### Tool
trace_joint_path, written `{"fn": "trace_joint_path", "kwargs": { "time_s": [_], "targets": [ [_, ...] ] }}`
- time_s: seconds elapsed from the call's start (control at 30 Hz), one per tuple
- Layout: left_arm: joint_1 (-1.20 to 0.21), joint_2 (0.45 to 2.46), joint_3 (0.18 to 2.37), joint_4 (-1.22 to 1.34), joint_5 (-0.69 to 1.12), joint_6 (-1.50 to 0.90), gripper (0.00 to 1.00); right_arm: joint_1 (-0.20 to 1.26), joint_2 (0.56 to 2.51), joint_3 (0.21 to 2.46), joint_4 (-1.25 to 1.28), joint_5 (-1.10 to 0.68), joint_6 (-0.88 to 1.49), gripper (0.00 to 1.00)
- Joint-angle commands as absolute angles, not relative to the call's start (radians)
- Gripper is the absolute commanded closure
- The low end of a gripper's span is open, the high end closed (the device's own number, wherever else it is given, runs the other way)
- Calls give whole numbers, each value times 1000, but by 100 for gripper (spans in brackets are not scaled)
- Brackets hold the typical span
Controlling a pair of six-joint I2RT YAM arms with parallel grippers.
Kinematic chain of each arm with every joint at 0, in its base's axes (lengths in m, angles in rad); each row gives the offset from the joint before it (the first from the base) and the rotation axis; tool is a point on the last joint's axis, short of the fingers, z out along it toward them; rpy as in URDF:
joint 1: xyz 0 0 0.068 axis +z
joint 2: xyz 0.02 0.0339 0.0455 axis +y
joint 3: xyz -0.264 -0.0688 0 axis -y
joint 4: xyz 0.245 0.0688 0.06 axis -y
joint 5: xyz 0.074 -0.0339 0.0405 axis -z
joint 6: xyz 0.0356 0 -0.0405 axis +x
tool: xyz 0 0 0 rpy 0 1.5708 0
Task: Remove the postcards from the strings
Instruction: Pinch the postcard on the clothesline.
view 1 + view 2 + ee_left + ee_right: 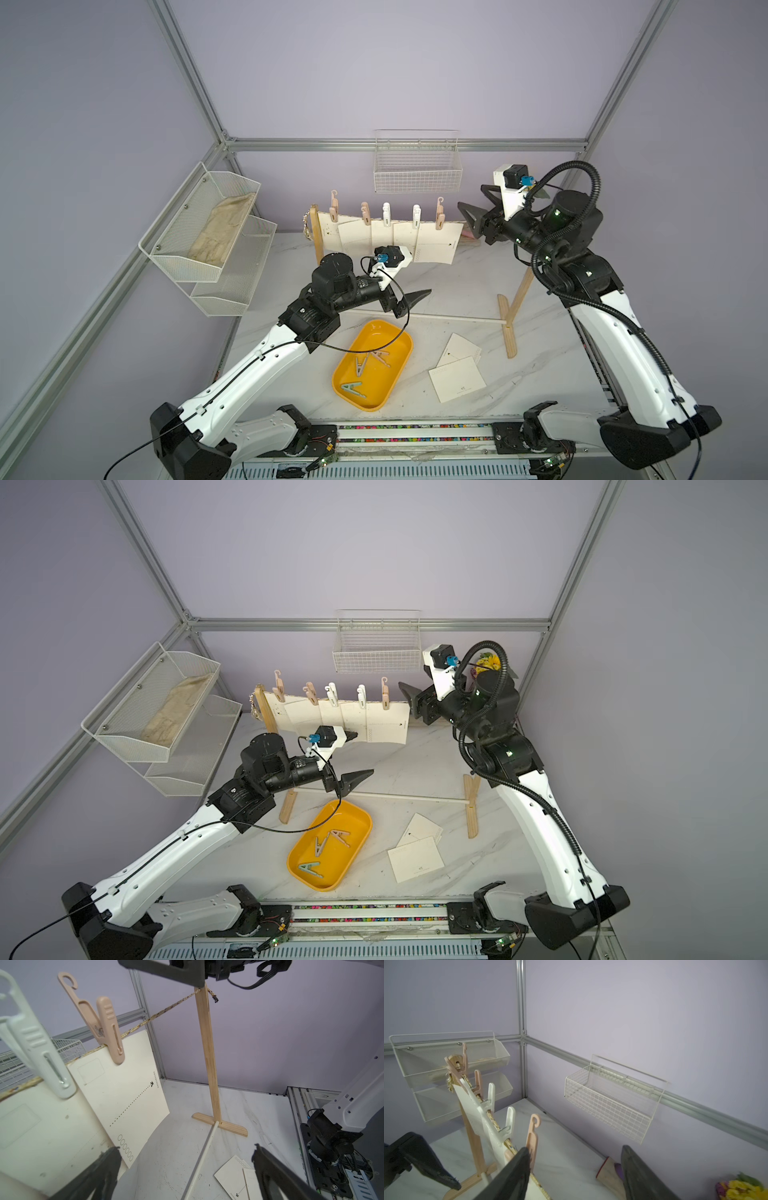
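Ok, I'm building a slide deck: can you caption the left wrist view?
Open left gripper faces a postcard pinned to the rope by a pink clothespin.

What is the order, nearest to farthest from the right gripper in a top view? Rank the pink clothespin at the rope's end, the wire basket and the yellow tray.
1. pink clothespin: on the rope's end, just beside the right gripper.
2. wire basket: on the back wall.
3. yellow tray: on the table, toward the front.
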State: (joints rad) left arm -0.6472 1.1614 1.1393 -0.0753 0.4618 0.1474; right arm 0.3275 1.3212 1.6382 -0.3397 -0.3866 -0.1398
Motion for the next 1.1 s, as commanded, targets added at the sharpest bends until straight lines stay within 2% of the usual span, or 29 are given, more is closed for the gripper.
{"fn": "trace_joint_path", "kwargs": {
  "time_s": [0.0,0.2,0.47,0.7,1.07],
  "targets": [
    [-629,1179,1199,7,448,121,0,287,1338,1677,-363,-709,-68,29],
    [-605,1247,1213,93,422,75,0,215,1397,1684,-370,-890,-129,29],
    [-585,1323,1248,145,453,59,4,201,1424,1699,-366,-1016,-164,28],
    [-583,1357,1257,179,509,51,14,202,1479,1745,-383,-1057,-162,28],
    [-580,1370,1249,196,536,37,40,204,1552,1791,-389,-1116,-150,30]
  ]
}}
